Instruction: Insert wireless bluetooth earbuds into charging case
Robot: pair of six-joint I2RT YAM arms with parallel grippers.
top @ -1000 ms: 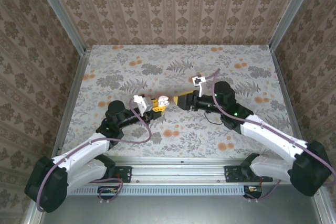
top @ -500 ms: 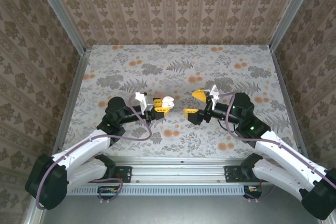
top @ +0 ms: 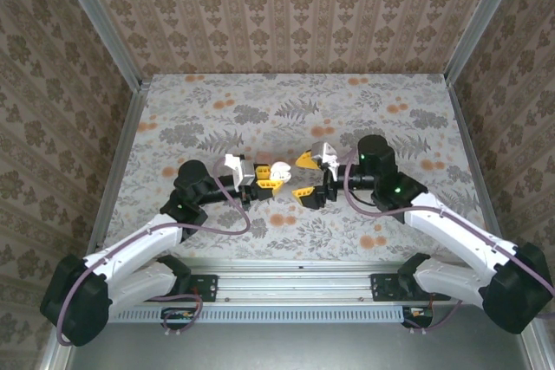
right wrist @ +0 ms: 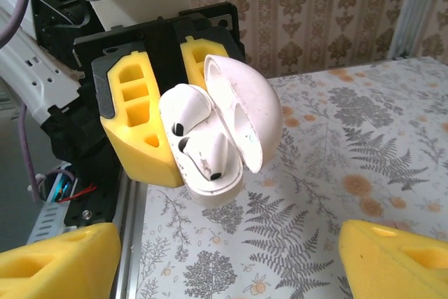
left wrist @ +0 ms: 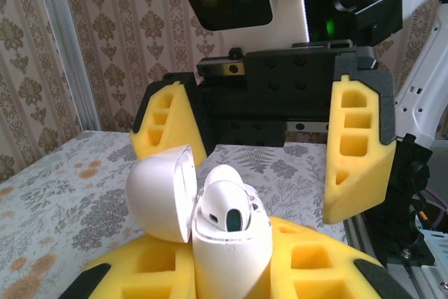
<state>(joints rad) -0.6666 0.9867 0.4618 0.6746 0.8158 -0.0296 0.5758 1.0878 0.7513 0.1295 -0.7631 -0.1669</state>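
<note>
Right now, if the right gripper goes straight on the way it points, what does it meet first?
Probably the open charging case held in the left gripper, directly ahead; the gap between looks free.

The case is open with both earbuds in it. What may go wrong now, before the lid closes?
1. The earbuds stand up out of the charging case; closing the lid might jam on them or pop one out.
2. The left fingers hold the case by its lower part only; a push from the open right fingers might tilt it or knock it loose.
</note>
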